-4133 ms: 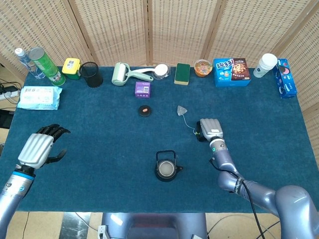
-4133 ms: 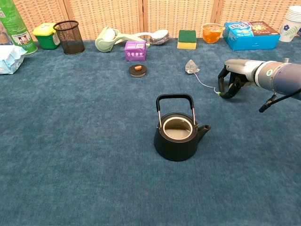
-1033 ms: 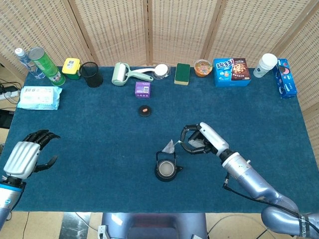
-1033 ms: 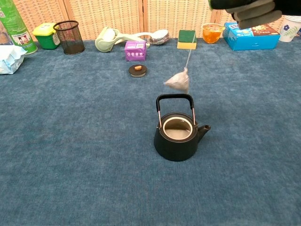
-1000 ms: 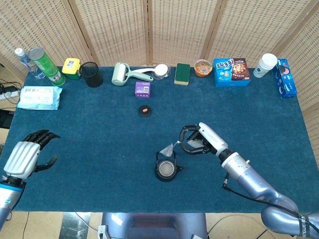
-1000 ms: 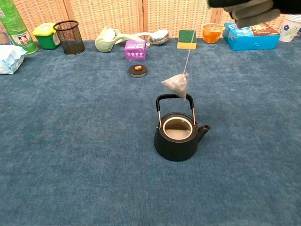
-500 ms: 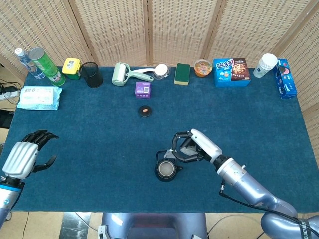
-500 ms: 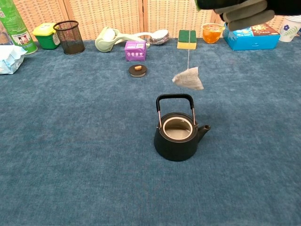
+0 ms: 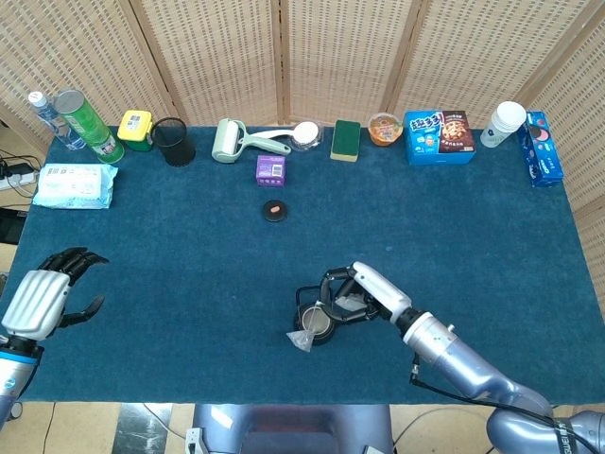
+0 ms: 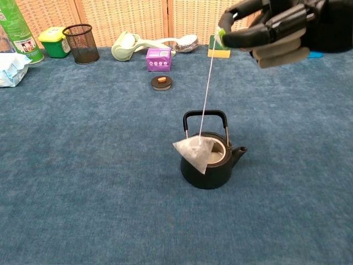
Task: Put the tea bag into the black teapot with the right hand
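- The blue box [image 9: 439,137] at the back edge of the table, well beyond the right hand [image 9: 352,293], bears large print on its lid, too small to read.
- The wipes pack [image 9: 75,184], beyond the left hand [image 9: 43,298], has a label, also unreadable.
- No other text can be read.

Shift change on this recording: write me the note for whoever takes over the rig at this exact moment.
Right hand: raised above the black teapot, pinching the green tag at the top of the string.
Left hand: raised over the left table edge, holding nothing, fingers loosely curled and apart.
Tea bag: hangs on the string at the teapot's near left rim, in front of the opening, not yet inside.
Teapot: upright, handle up, lid off; a small black lid-like disc lies farther back.
Done: tea bag picked up and carried to the pot.
Left: centre the bag over the opening, lower it in, release the tag.
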You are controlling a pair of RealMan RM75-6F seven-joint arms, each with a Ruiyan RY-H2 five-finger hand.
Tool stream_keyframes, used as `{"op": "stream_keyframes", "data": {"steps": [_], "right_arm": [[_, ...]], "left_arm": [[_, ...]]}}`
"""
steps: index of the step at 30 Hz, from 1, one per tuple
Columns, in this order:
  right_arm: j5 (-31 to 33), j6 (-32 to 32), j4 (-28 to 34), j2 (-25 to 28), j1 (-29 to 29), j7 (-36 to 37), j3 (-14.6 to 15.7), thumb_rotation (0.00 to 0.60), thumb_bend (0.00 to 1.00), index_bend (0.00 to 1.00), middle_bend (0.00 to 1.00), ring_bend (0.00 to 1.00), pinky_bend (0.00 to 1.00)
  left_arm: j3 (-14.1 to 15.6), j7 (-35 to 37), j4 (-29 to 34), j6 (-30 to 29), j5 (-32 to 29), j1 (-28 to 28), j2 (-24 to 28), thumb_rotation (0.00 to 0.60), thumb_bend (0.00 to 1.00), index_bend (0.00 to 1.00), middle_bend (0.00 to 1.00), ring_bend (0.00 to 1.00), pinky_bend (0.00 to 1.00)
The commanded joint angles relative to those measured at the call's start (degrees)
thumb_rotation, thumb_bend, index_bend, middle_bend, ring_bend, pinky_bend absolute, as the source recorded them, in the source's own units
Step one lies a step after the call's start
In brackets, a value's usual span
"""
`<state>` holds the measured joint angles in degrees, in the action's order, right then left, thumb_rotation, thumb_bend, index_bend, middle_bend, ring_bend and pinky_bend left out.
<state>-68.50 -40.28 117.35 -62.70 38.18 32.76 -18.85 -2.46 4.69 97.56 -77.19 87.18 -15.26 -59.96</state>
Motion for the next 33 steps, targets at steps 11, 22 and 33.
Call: {"op": "stream_keyframes", "data": {"steps": [11,22,33], "right_arm": [[1.21,0.15,-2.55,-2.83,1.04,-0.75,2.02,0.600,0.53,0.73,1.00,1.00,1.00],[0.61,0.40,-2.67,-3.53,1.28,-1.42,3.24,0.600,0.53,0.73,1.00,1.00,1.00],[1.64,0.75,-5.23,-5.52,1.73,-3.55,5.26,0.600,0.53,0.73,1.00,1.00,1.00]], "left_arm": [[0.16,0.60,-0.61,-0.47,0.19,0.51,0.21,0.600,0.37,0.27,0.28,0.16,0.20],[0.22,0.93,-0.85,-0.54,0.31,0.69,0.26,0.600,0.37,0.27,0.28,0.16,0.20],[0.34,0.85,-0.66,-0.60,0.51,0.85,0.41,0.600,0.37,0.27,0.28,0.16,0.20]]}}
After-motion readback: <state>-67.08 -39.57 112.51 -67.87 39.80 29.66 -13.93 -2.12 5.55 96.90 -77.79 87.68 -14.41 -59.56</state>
